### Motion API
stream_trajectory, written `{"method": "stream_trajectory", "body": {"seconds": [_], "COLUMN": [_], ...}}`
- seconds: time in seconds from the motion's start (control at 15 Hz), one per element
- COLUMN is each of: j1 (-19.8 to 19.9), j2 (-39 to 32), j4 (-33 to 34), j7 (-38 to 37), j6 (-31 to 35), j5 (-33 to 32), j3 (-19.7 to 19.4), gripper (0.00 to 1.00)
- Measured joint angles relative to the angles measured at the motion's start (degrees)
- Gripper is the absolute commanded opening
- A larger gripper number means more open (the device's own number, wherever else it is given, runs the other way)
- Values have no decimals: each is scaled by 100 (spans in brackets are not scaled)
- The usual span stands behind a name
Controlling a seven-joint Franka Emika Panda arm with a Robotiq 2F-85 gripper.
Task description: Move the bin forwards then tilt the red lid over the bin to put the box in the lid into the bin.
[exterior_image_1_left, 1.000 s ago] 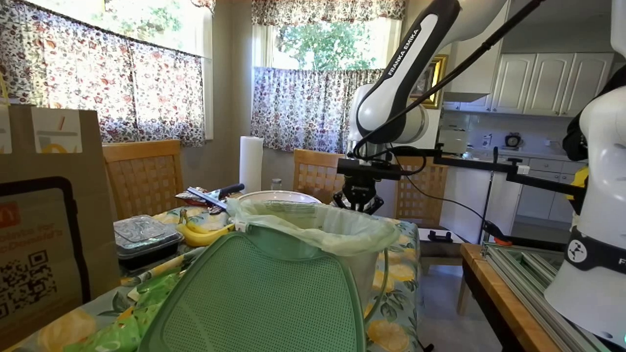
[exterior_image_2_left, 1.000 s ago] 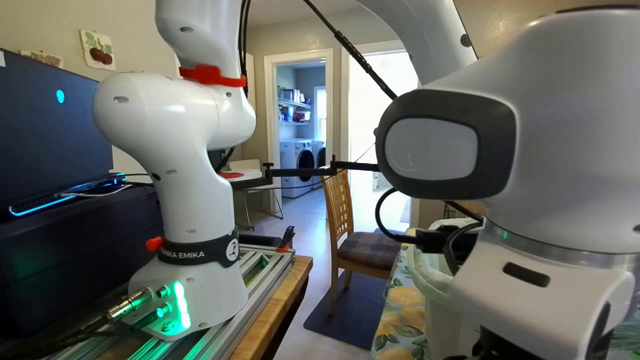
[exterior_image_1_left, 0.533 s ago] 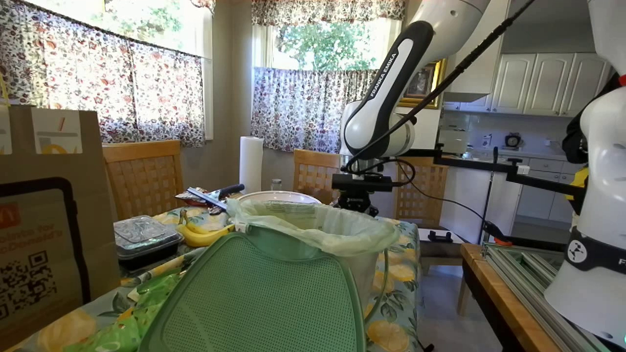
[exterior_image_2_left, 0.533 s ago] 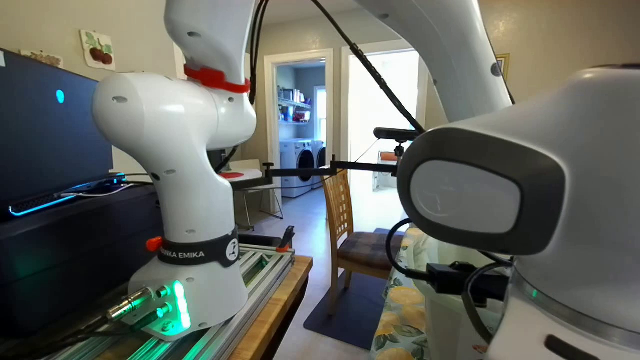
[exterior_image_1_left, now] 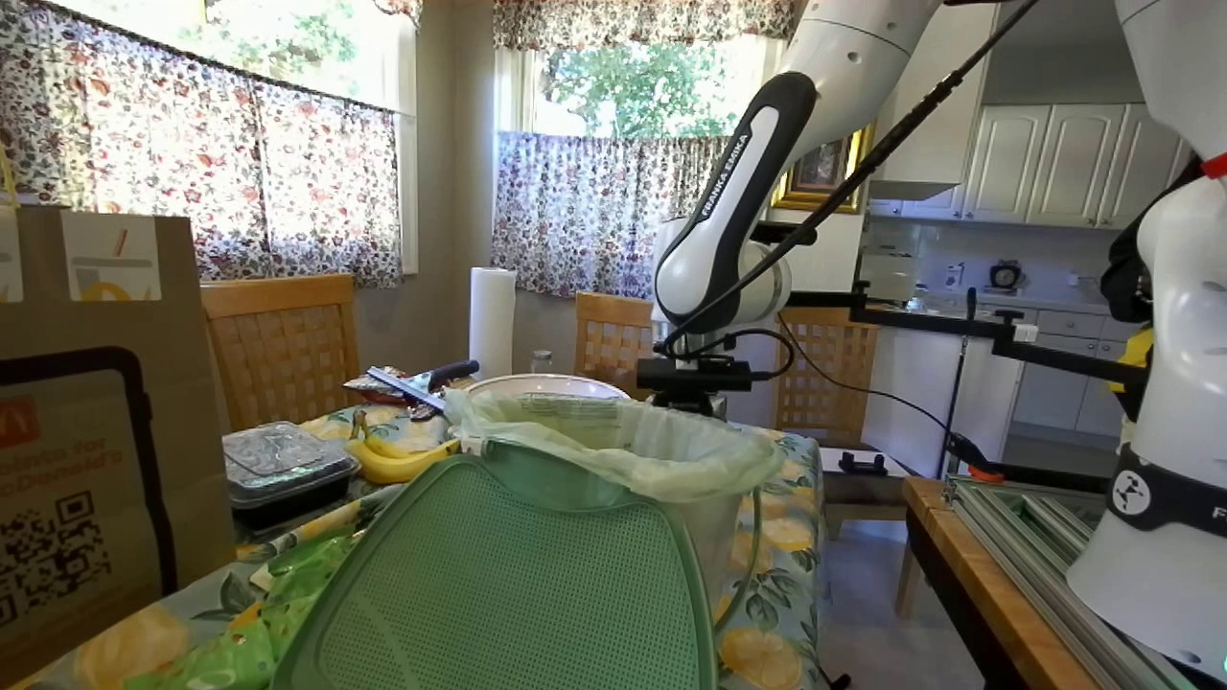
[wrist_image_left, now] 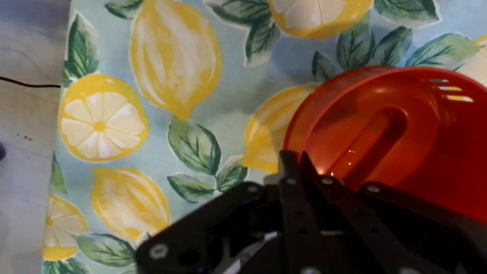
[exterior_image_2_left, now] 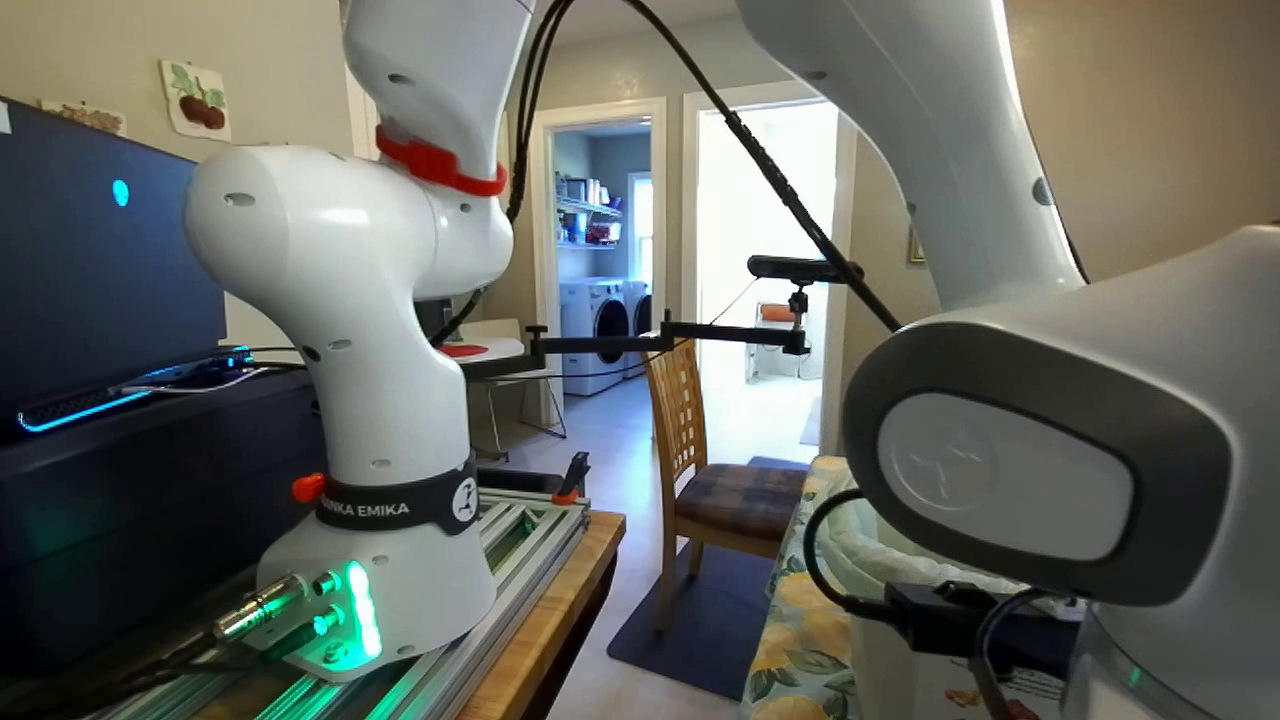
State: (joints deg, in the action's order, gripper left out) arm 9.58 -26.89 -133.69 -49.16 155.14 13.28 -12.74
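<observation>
The red lid [wrist_image_left: 399,133], round and shallow, lies at the right of the wrist view, its handle recess showing inside. My gripper [wrist_image_left: 296,156] is shut on the lid's near rim, one finger outside it and one inside. Whether the lid touches the table, I cannot tell. The off-white bin [exterior_image_1_left: 707,537] stands on the table with its pale green liner [exterior_image_1_left: 714,455] folded over the rim. Beyond the bin's rim, my fingers are hidden in that exterior view. Part of the bin [exterior_image_2_left: 885,650] also shows below the arm in an exterior view. The box is out of view.
A green mesh cover [exterior_image_1_left: 508,585] leans against the bin. Bananas [exterior_image_1_left: 403,467], a black clear-lidded container [exterior_image_1_left: 288,470], a paper bag [exterior_image_1_left: 105,326] and a green packet [exterior_image_1_left: 249,623] lie around it. A white bowl [exterior_image_1_left: 546,385] and paper roll [exterior_image_1_left: 492,321] stand behind the bin.
The arm has moved down and leftward in an exterior view, and my gripper has sunk behind the bin's rim. The bin has stayed in place.
</observation>
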Motion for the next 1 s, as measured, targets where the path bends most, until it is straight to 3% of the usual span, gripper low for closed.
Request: {"method": "stream_trajectory", "body": {"seconds": [0.33,0.4,0.53,1.0], "j1": [0,-1,-4,-69], "j2": [-87,-92,-102,-126], "j4": [153,168,185,213], "j7": [17,18,17,-58], "j6": [-67,-78,-104,-189], "j5": [0,0,-1,-2], "j3": [-11,-14,-22,-144], "gripper": [1,28,34,85]}}
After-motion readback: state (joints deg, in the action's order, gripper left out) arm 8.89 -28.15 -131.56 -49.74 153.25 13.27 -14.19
